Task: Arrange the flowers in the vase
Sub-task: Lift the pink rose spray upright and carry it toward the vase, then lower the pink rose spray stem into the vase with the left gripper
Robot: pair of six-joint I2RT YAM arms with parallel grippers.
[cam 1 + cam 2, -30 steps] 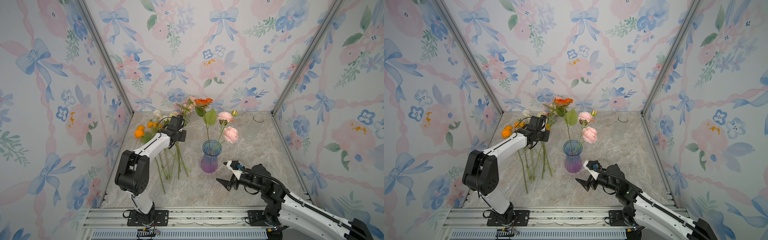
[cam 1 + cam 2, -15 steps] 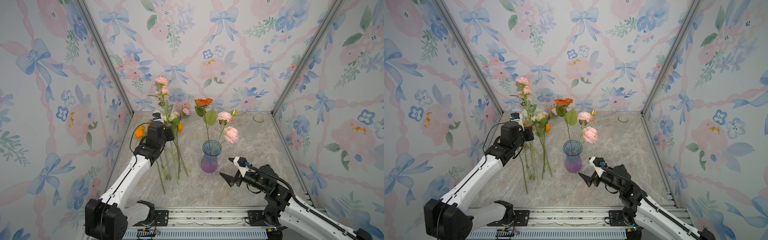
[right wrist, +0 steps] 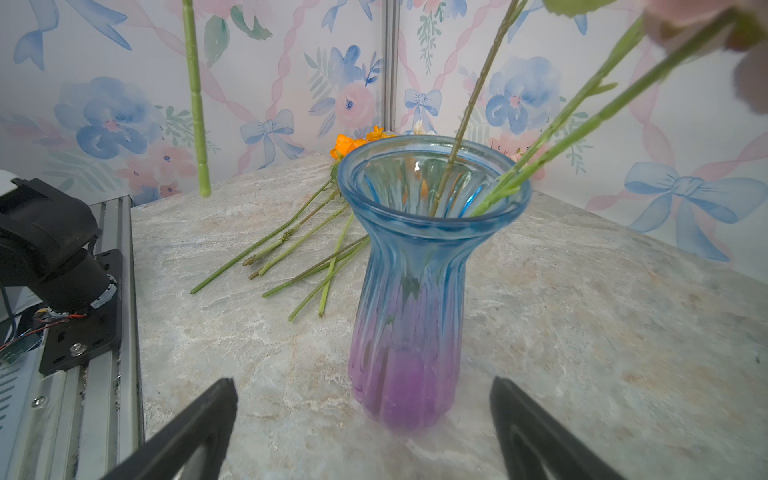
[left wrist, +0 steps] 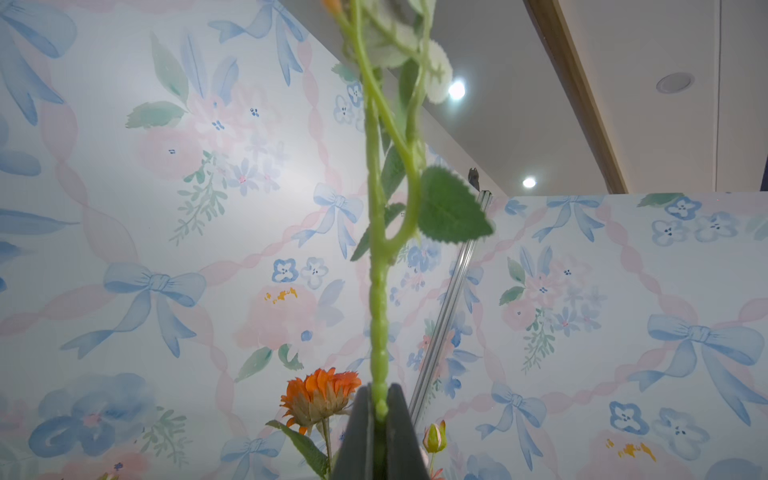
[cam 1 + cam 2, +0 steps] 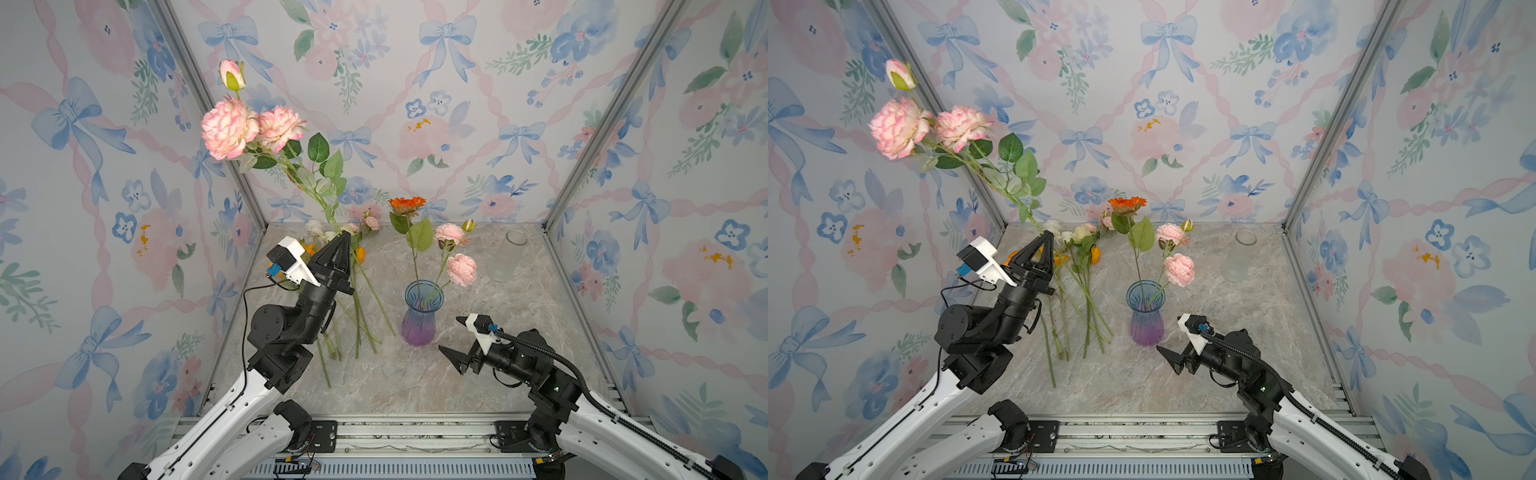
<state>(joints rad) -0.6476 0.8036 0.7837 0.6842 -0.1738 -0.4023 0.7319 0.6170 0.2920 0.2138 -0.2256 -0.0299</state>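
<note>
Pink flowers [image 5: 229,132] now hoisted high, my left jaws clamped on the stem [image 4: 379,316], right jaws apart; top-heavy, could knock the vase [image 5: 419,320].

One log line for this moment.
left gripper: shut on pink flower stem, aloft | right gripper: open, facing vase | loose flowers: on table

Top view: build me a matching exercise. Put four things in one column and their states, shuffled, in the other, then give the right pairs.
Column A
1. left pincer
2. right pincer
3. orange flower
4. loose flowers

Column B
a. open, empty, facing the vase
b. standing in the vase
c. shut on the pink flower stem
d. lying on the table

Pairs: 1-c, 2-a, 3-b, 4-d
</note>
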